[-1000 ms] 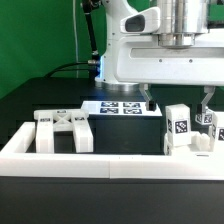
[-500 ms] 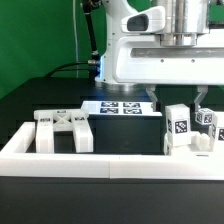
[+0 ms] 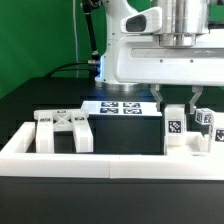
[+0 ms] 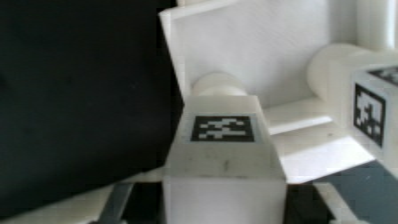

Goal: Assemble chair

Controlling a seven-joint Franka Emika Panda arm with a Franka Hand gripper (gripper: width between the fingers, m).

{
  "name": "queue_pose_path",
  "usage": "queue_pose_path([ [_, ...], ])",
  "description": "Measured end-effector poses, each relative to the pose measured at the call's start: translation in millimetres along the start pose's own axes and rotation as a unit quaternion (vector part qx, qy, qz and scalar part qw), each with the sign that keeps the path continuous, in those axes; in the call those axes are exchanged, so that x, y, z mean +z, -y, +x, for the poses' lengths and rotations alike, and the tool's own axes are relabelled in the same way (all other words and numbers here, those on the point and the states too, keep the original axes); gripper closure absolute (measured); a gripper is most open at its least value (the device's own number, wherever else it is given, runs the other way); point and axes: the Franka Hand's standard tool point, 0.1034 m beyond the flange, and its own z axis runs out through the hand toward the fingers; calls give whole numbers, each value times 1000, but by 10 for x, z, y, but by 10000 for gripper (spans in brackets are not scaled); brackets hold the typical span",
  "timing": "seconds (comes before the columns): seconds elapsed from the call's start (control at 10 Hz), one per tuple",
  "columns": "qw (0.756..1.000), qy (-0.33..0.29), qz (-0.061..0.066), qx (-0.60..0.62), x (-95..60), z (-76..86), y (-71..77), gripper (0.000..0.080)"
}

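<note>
I am holding my gripper (image 3: 178, 101), fingers closed, on the upright post (image 3: 176, 130), gripping its top.

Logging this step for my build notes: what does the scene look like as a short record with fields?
claw: closed, one finger on each side of the post's top
post: upright, tagged, at the exterior view's right
frame: cross-braced, at the exterior view's left, apart from the claw
marker board: flat, behind the parts
wall: low, in front of the parts
</note>
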Motion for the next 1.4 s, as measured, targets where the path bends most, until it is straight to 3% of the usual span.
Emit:
queue_pose_path([
  [0.2,990,0,0,140,5,-16,32,508],
  [0.4,957,4,-3,290,16,-33,57,508],
  [0.6,911,-3,16,412,29,10,109,508],
  [0.7,892,-1,19,451,28,13,119,508],
  [0.9,877,1,20,481,29,9,125,502],
  [1.0,882,1,20,471,31,8,125,502],
  [1.1,891,0,20,453,31,8,124,303],
  [1.2,906,0,20,423,28,7,130,303],
  [1.3,928,-1,20,372,27,6,135,184],
  [1.4,947,-3,20,320,30,0,141,160],
])
